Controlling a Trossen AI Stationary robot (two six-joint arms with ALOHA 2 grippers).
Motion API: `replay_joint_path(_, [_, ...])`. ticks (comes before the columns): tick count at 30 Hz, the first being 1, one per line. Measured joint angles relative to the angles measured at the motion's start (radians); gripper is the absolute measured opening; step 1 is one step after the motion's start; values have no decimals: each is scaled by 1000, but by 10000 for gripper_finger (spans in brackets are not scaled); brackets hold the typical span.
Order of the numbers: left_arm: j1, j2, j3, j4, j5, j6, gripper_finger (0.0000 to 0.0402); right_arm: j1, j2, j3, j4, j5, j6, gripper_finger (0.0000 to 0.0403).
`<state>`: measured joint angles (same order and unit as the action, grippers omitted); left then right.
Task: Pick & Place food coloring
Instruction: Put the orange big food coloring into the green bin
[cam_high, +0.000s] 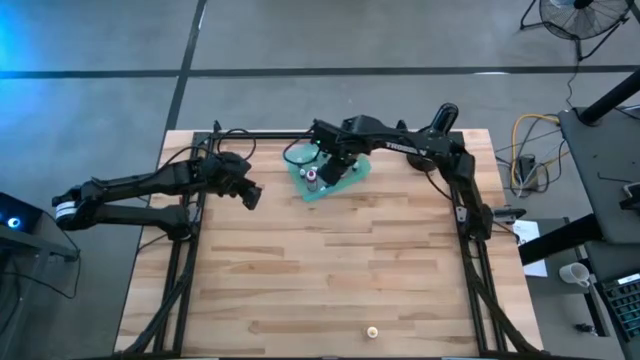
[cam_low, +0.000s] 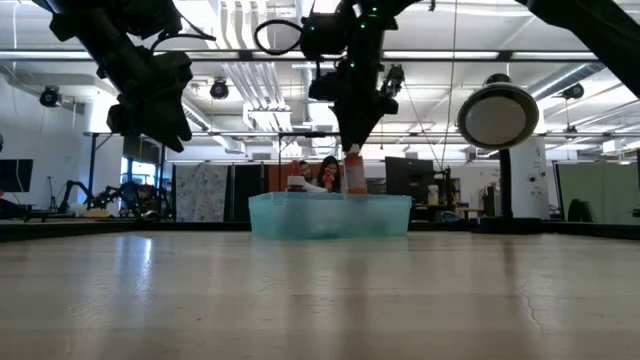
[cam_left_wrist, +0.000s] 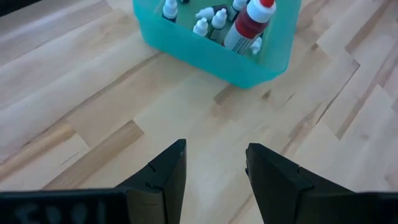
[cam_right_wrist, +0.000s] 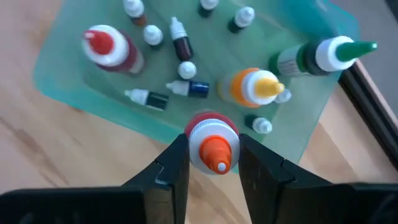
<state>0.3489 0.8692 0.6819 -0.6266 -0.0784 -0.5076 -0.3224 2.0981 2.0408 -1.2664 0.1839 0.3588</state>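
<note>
A translucent teal tray stands at the table's far middle, holding several food coloring bottles: a red one, a green one, a yellow-orange one and small white-capped ones, some upright and some lying down. My right gripper hangs over the middle of the tray's near side, shut on an orange-tipped food coloring bottle. My left gripper is open and holds nothing; it hovers above the table left of the tray, pointing down at a slant toward it. My right gripper pinches the orange-tipped bottle by its white collar, just below the nozzle, between its two fingers. The fingers come from above, pointing down. The bottle hangs upright below them, its lower end about level with the tray's rim.
A round lamp-like device stands to the right of the tray in the low view. A small yellowish thing lies near the table's near edge. A black frame runs along the table's left, right and far sides. Bare wood lies between tray and near edge.
</note>
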Motion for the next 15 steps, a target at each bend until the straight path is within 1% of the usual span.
replay_joint_path(5, [0,0,0,-3,0,-2,140,-1,-4,49,-15,-1,0,100])
replay_joint_path(9, [0,0,0,-3,0,1,140,-2,-4,57,-17,18,0,100])
replay_joint_path(15, [0,0,0,-3,-13,5,140,2,0,-36,53,17,71,100])
